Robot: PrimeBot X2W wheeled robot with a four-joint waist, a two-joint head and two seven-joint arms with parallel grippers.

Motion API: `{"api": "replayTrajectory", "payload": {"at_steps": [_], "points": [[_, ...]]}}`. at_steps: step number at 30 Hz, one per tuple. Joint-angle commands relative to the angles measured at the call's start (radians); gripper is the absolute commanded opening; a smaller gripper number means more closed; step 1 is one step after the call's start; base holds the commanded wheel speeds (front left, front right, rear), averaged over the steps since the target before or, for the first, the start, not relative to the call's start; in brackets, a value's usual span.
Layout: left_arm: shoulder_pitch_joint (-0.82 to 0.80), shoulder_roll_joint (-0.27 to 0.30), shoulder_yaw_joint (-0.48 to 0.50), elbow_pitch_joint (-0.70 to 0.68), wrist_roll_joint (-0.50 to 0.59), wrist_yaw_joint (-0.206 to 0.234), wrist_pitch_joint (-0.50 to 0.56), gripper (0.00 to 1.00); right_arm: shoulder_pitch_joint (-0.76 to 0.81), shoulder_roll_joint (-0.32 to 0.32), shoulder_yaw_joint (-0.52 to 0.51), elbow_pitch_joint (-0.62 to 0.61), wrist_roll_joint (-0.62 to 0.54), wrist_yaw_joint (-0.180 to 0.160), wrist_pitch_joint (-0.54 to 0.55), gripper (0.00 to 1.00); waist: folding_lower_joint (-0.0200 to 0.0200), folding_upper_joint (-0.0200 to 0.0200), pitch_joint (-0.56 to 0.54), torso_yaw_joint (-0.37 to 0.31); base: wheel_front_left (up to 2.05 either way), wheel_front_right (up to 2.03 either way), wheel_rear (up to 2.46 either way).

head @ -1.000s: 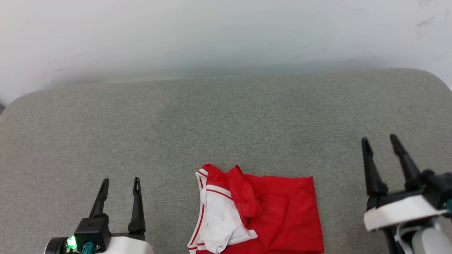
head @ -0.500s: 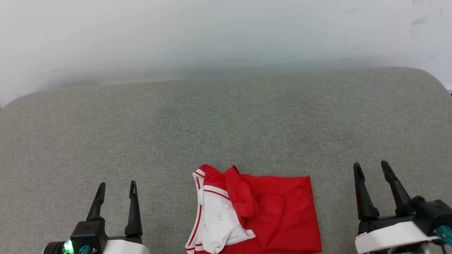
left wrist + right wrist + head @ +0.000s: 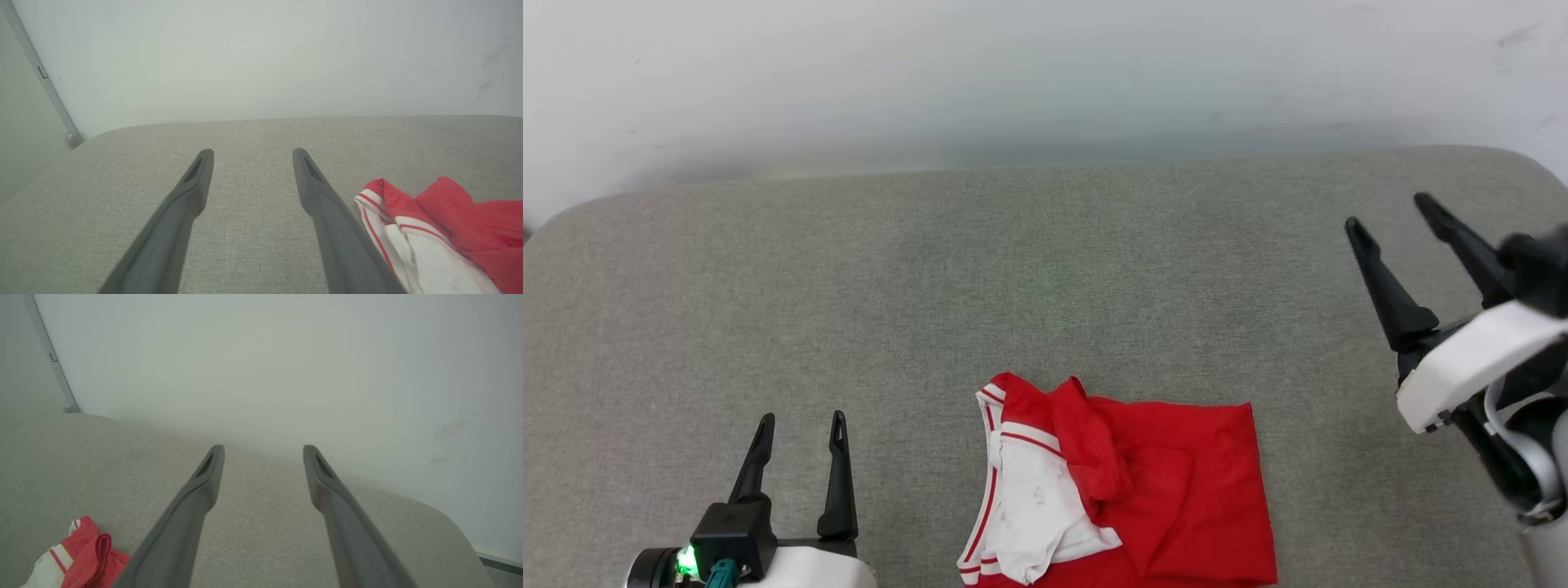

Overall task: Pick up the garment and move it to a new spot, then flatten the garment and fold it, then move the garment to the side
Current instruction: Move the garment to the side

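Shirt (image 3: 1119, 490) lies bunched at near edge of cushion (image 3: 849, 286). Left gripper (image 3: 802, 416) and right gripper (image 3: 1387, 210) both spread, empty. Risk: pinch catches one layer, shirt slides off edge.

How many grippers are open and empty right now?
2. The left gripper with two long dark fingers sits left of the crumpled red-and-white jersey shirt; the right gripper hangs at the far right, over the grey fabric cushion.
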Motion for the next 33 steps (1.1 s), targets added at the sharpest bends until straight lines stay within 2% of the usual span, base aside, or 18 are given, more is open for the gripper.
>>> {"api": "replayTrajectory", "payload": {"at_steps": [1, 5, 8, 11, 13, 17, 26, 33], "points": [[-0.009, -0.001, -0.005, 0.001, -0.005, -0.003, -0.002, 1.0, -0.024, -0.025, 0.014, -0.003, 0.047, 0.0, 0.077, 1.0, 0.0, 0.0, 0.006, 0.005, 0.0, 0.0, 0.0], [-0.021, -0.001, -0.01, 0.001, -0.009, -0.002, -0.002, 1.0, -0.051, -0.102, 0.049, 0.024, 0.244, 0.0, 0.381, 1.0, 0.0, 0.0, 0.02, 0.017, 0.0, 0.0, 0.0], [-0.03, -0.001, -0.013, 0.001, -0.009, -0.005, -0.002, 1.0, -0.027, -0.145, 0.052, 0.062, 0.407, 0.0, 0.562, 1.0, 0.0, 0.0, 0.036, 0.028, 0.0, 0.0, 0.0], [-0.045, -0.001, -0.016, 0.001, -0.011, -0.005, -0.002, 1.0, 0.01, -0.174, 0.062, 0.086, 0.524, 0.0, 0.68, 1.0, 0.0, 0.0, 0.058, 0.042, 0.0, 0.0, 0.0], [-0.055, -0.001, -0.02, 0.0, -0.013, -0.006, -0.002, 1.0, 0.043, -0.163, 0.055, 0.111, 0.569, 0.0, 0.716, 1.0, 0.0, 0.0, 0.073, 0.051, 0.0, 0.0, 0.0], [-0.08, -0.001, -0.026, -0.001, -0.013, -0.009, -0.002, 1.0, 0.087, -0.139, 0.083, 0.135, 0.616, 0.0, 0.73, 1.0, 0.0, 0.0, 0.109, 0.072, 0.0, 0.0, 0.0], [-0.136, -0.001, -0.037, 0.002, -0.01, -0.016, -0.002, 1.0, 0.112, -0.068, 0.193, 0.224, 0.654, -0.001, 0.651, 1.0, 0.0, 0.0, 0.187, 0.123, 0.0, 0.0, 0.0], [-0.159, -0.001, -0.037, 0.013, -0.016, -0.016, -0.002, 1.0, 0.122, -0.077, 0.328, 0.324, 0.624, -0.003, 0.622, 1.0, 0.0, 0.0, 0.215, 0.152, 0.0, 0.0, 0.0]]}}
